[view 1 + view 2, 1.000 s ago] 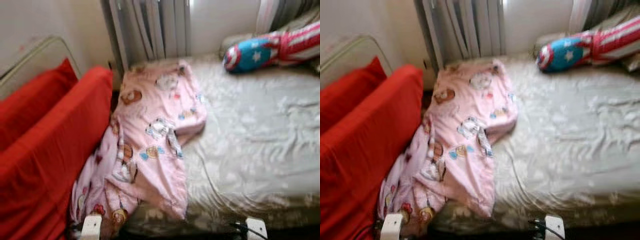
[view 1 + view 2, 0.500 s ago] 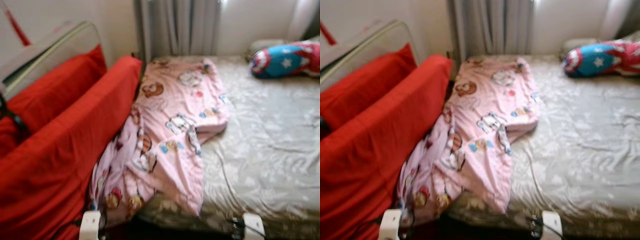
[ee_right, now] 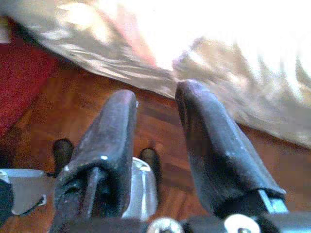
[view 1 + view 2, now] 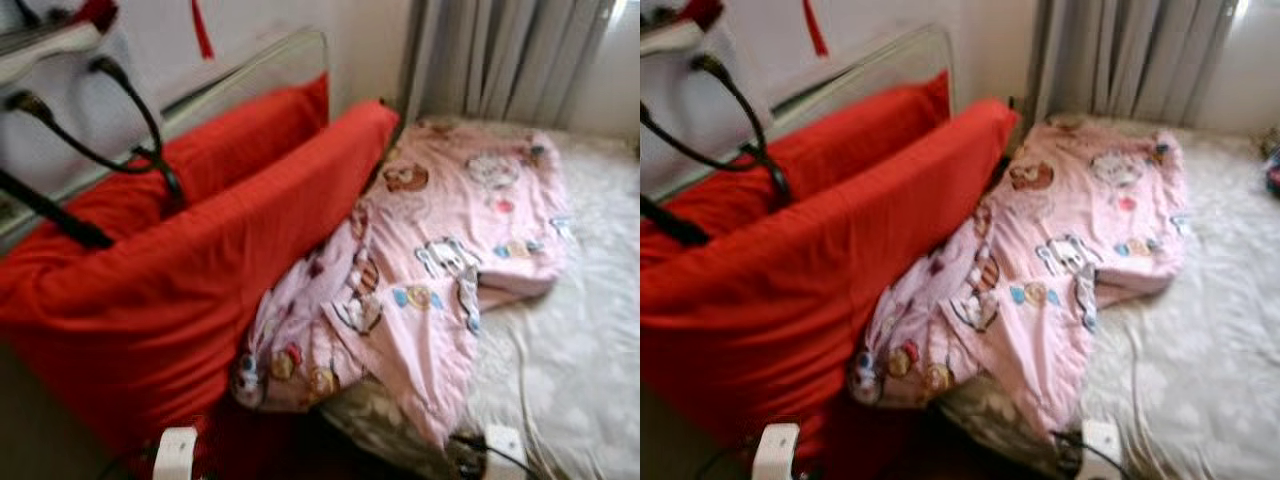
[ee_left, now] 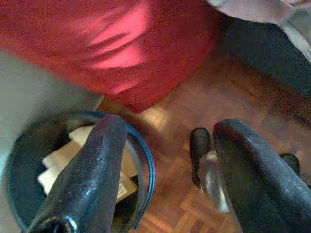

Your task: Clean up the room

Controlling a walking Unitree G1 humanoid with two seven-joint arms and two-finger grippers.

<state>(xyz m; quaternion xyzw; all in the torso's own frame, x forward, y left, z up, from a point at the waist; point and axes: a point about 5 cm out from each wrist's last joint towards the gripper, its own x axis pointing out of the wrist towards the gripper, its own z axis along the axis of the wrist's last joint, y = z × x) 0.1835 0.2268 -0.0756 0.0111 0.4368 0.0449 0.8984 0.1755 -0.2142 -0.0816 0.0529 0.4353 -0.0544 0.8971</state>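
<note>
A pink blanket (image 4: 440, 260) with cartoon prints lies crumpled along the left side of the bed (image 4: 590, 340) and spills over its near corner. Beside it leans a large red cushion (image 4: 200, 270), folded double. My left gripper (image 5: 172, 131) hangs open over the parquet floor (image 5: 228, 92), above a dark bin with a blue rim (image 5: 147, 167) that holds pale cardboard pieces (image 5: 56, 162). My right gripper (image 3: 156, 94) is open too, low over the floor by the bed's sheet-covered edge (image 3: 233, 77). Nothing sits between either pair of fingers.
Grey curtains (image 4: 510, 60) hang behind the bed. Black cables (image 4: 135, 120) loop from a white object at the upper left, in front of a rail (image 4: 250, 75). The red cushion reaches down to the floor next to the bin.
The camera has swung left: the bed and blanket sit further right, the star-patterned pillow has left the picture, and the cables and more of the red cushion have come in.
</note>
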